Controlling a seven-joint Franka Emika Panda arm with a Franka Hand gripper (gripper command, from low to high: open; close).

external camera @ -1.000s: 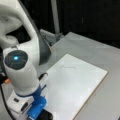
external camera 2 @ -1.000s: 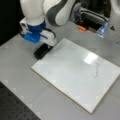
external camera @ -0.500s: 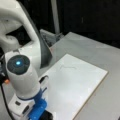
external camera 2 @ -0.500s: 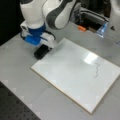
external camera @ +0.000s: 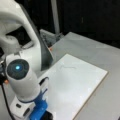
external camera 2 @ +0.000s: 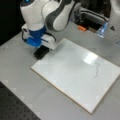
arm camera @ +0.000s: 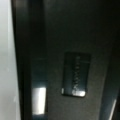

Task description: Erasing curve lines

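My white arm with its blue wrist fitting is down low over the corner of the flat white rectangular board point(external camera 2: 75, 75), the corner toward a front view's left, and my gripper point(external camera 2: 41, 52) is there over a dark block at the board's edge, above the grey tabletop point(external camera 2: 17, 75). I cannot tell whether my fingers are apart or closed, but they do not grip the black block itself; the arm's body covers them in a front view point(external camera: 42, 113). The curve lines point(external camera 2: 96, 70), a thin faint dark-grey wavy stroke, sit on the board well apart from my gripper, toward the board's far right side, just below a bright glare patch. In a front view the same stroke point(external camera: 67, 67) shows as a faint line near the board's upper edge, unerased. A small orange object point(external camera 2: 81, 28) lies on the table beyond the board's top edge. My wrist view is filled with a dark surface bearing a small black rectangular label point(arm camera: 76, 73).
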